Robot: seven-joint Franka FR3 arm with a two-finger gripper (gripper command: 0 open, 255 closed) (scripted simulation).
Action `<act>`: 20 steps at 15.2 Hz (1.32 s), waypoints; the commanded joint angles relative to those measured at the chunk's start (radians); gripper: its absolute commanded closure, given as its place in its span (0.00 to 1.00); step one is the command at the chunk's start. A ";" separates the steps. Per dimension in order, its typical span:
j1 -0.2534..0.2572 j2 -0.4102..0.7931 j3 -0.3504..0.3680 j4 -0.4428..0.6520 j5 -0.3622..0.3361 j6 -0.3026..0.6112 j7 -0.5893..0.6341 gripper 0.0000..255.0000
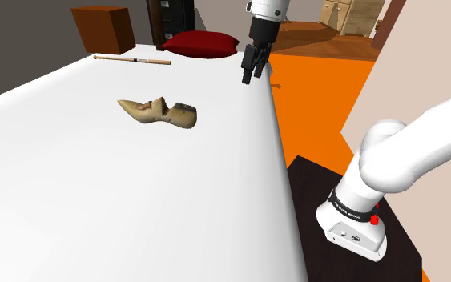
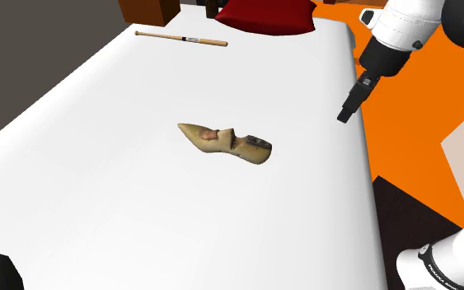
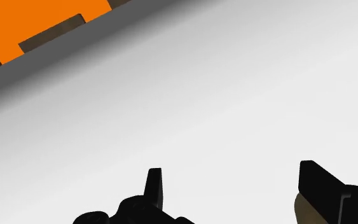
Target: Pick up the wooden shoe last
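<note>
The wooden shoe last [image 1: 161,114] lies on its side near the middle of the white bed [image 1: 95,200], toe pointing to the shoulder view's left, heel block towards the bed's long edge on the arm's side, and nothing touches it. It is pale tan with a darker patch on the heel end and a reddish patch on the instep. At the far end of the bed a wooden baseball bat [image 1: 131,59] lies across the surface just short of a red pillow [image 1: 203,43], both well apart from the last. The black gripper [image 1: 251,78] hangs in the air over the bed's long edge on the arm's side, towards the far end, with orange floor [image 1: 320,80] beyond it. In the wrist view its fingers [image 3: 153,184] stand well apart with only white bed between them, so the claw is open and empty. A tan sliver beside the other finger is probably the last. The step in hand looks like the approach: nothing is grasped, and the gripper is both above and to one side of the target. The next move calls for travelling inward from the edge towards the bed's middle. The fingers should then straddle the last's narrow width, likely around the waist between toe and heel, before the gripper descends and closes.
</note>
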 commanded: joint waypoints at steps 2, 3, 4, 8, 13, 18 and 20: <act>0.027 0.105 0.007 0.058 0.037 0.050 -0.021 0.00; 0.036 0.138 0.010 0.078 0.049 0.063 -0.028 0.00; 0.044 0.170 0.013 0.099 0.060 0.075 -0.035 0.00; 0.076 0.300 0.027 0.194 0.106 0.113 -0.063 0.00; 0.110 0.463 0.048 0.337 0.158 0.139 -0.096 0.00; 0.139 0.630 0.075 0.510 0.200 0.140 -0.122 0.00; 0.150 0.698 0.087 0.589 0.213 0.133 -0.129 0.00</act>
